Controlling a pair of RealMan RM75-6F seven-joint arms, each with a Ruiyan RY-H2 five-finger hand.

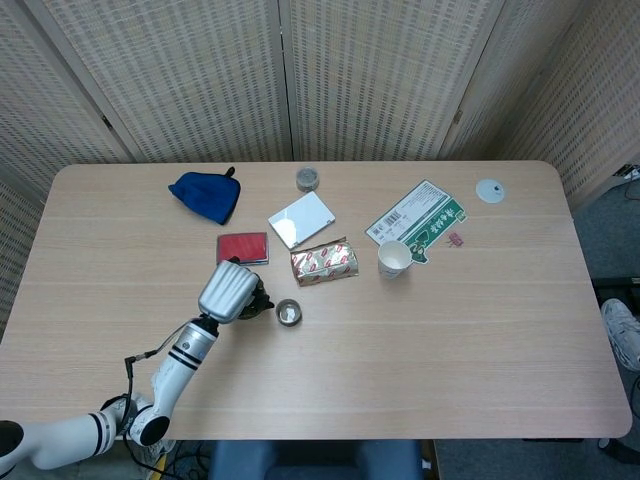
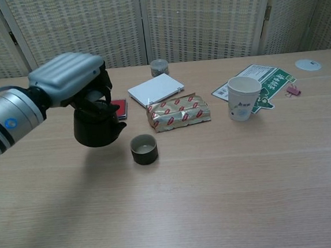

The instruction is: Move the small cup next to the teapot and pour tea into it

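The left hand [image 2: 71, 77] grips the dark round teapot [image 2: 97, 124] by its top handle, holding it above the light wooden table [image 2: 228, 182], its spout just left of the small dark ceramic cup [image 2: 144, 149]. A white paper cup [image 2: 242, 98] stands well to the right.

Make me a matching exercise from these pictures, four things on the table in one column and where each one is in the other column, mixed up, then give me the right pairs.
Things
1. teapot
2. small cup
3. paper cup
4. blue cloth

Places
A. standing beside the green leaflet
B. held by the left hand, just off the table
C. far side of the table, left of the white box
D. alone on bare wood in front of the foil packet

Pairs: 1-B, 2-D, 3-A, 4-C
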